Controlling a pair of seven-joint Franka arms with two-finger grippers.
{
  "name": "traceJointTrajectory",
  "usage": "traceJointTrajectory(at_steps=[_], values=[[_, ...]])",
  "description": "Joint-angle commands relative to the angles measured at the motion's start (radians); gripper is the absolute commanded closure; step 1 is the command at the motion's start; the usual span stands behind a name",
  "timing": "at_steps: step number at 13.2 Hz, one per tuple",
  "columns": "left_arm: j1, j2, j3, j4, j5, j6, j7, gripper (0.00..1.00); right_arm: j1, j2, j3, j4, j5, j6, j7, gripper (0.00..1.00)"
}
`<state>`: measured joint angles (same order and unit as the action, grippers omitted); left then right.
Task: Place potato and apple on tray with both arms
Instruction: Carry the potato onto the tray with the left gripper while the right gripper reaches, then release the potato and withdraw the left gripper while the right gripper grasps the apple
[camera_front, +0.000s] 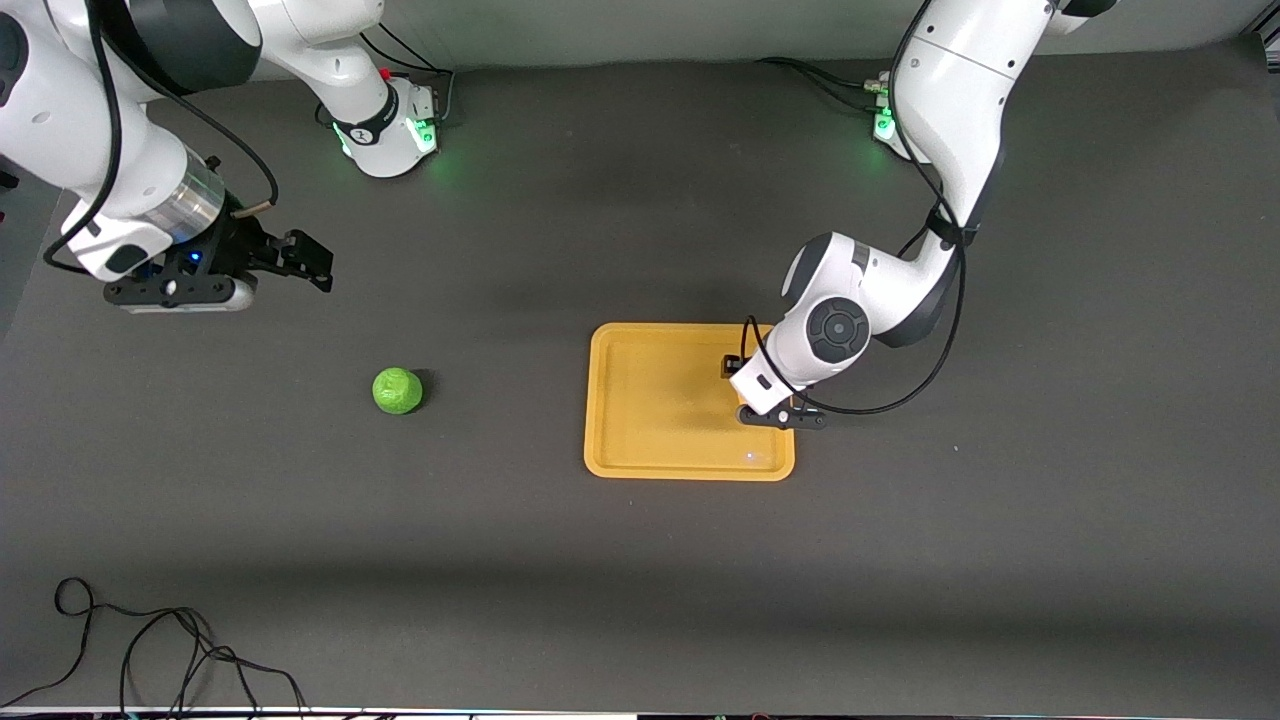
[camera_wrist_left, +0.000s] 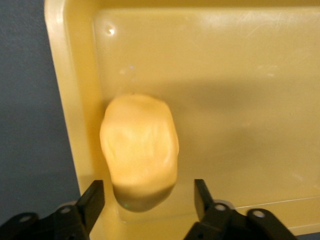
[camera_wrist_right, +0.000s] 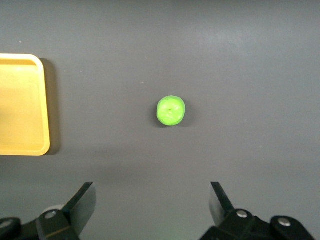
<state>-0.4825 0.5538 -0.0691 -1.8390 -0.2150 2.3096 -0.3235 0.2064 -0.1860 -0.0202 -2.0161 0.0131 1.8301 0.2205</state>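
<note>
Two white arms work a dark table (camera_front: 640, 560), where a yellow-orange tray (camera_front: 640, 440) lies toward the left arm's end. The left arm (camera_front: 950, 110) reaches down over the tray's edge on that side, and the left gripper (camera_wrist_left: 149, 197) hangs low above the tray floor with its fingers apart and gripping nothing. The potato (camera_wrist_left: 140, 155) lies on the tray floor between those spread fingers, close against the low rim; in the front view the arm hides it.

The right arm (camera_front: 110, 150) hovers over bare table at its own end. The right gripper (camera_wrist_right: 150, 205) is spread wide and empty, well apart from the apple (camera_front: 398, 390), which sits alone on the table between that arm and the tray, slightly nearer the front camera than the gripper.

The potato's half looks done; the apple's has not begun. The main risk seems to lie at the tray: the potato sits so near the rim that a fingertip brushing it as the left gripper lifts could roll it against the rim or over it. The apple is round and could roll away if the right gripper comes down off-centre or closes unevenly. While the left arm stays over the tray it also crowds the drop zone, so the two arms could meet there.

Black cables (camera_front: 160, 650) lie coiled at the table's near edge, well clear of both fruits. Nothing stands between the apple and the tray.
</note>
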Motion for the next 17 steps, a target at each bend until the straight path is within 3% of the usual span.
traceJointTrajectory(at_steps=[1, 5, 7, 11, 13, 15, 17], values=[[-0.005, 0.003, 0.005, 0.014, 0.026, -0.001, -0.026, 0.00, 0.004, -0.049, -0.061, -0.145, 0.001, 0.150, -0.091, 0.00], [0.005, -0.015, 0.006, 0.020, 0.026, -0.015, -0.031, 0.00, 0.024, 0.064, -0.083, -0.243, 0.002, 0.383, -0.098, 0.00], [0.022, -0.092, 0.023, 0.040, 0.028, -0.051, -0.058, 0.00, 0.051, 0.155, -0.083, -0.254, 0.004, 0.487, -0.087, 0.00], [0.129, -0.270, 0.077, 0.148, 0.049, -0.408, -0.034, 0.00, 0.079, 0.348, -0.083, -0.335, 0.004, 0.818, -0.087, 0.00], [0.148, -0.346, 0.077, 0.153, 0.246, -0.458, -0.019, 0.00, 0.077, 0.427, -0.083, -0.358, 0.004, 0.946, -0.090, 0.00], [0.200, -0.418, 0.075, 0.149, 0.276, -0.492, 0.006, 0.00, 0.076, 0.477, -0.083, -0.358, 0.004, 1.004, -0.090, 0.00], [0.266, -0.483, 0.080, 0.141, 0.272, -0.554, 0.203, 0.00, 0.068, 0.519, -0.084, -0.357, 0.004, 1.028, -0.090, 0.00]])
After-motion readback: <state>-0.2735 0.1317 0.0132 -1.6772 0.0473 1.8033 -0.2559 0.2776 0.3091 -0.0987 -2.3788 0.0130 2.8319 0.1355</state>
